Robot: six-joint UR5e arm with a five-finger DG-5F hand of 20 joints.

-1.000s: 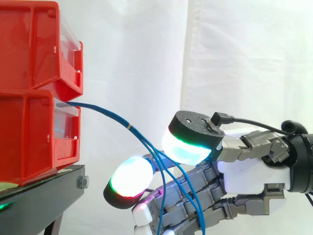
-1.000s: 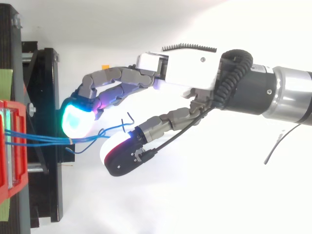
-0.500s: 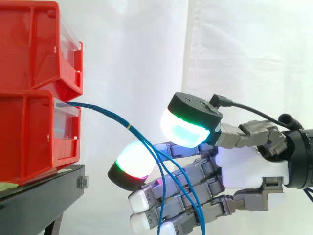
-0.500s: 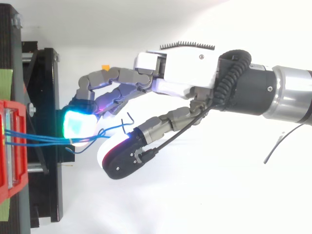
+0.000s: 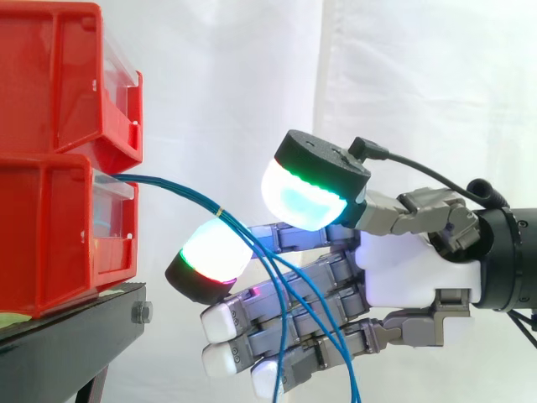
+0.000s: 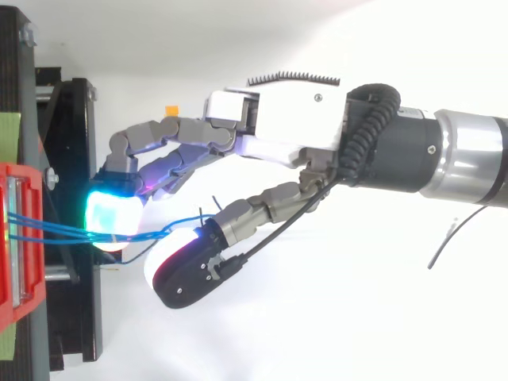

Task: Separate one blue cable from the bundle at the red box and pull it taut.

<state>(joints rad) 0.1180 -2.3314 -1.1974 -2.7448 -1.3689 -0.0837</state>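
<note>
Side view. The bundle [image 5: 176,191] of blue cables leaves the front of the lower red bin [image 5: 50,235], which sits under an upper red bin [image 5: 59,75] on the black stand [image 5: 75,336]. It arcs down to the right, held together by a small pale band [image 5: 220,212]. Past the band the strands fan out and hang slack across the hand [image 5: 403,269]. The hand is open. Its fingers reach toward the bins nearly straight, and the thumb pad [image 5: 306,197] stands above and apart from the lit finger pad [image 5: 210,256]. The strands pass through the gap between these pads and nothing is pinched.

Top view. The hand [image 6: 286,127] reaches left to the stand's edge [image 6: 75,159]. The bundle [image 6: 55,230] runs from the bin [image 6: 16,238] over the cyan finger pad [image 6: 111,222]. One strand continues toward the thumb pad [image 6: 186,270].

Risk. Several strands lie together in the gap, so closing here would likely trap more than one, since the band keeps them together close to the pads. A pull on the whole bundle could drag the bin forward on the stand. Whether a single strand is isolated cannot be told.

Change. Against the earlier frames, the hand has moved toward the bins and sits higher. The finger pad, formerly clear of the band, now lies just beside it. From above, that pad now lies beneath the bundle at the stand's edge. The cables remain slack.
</note>
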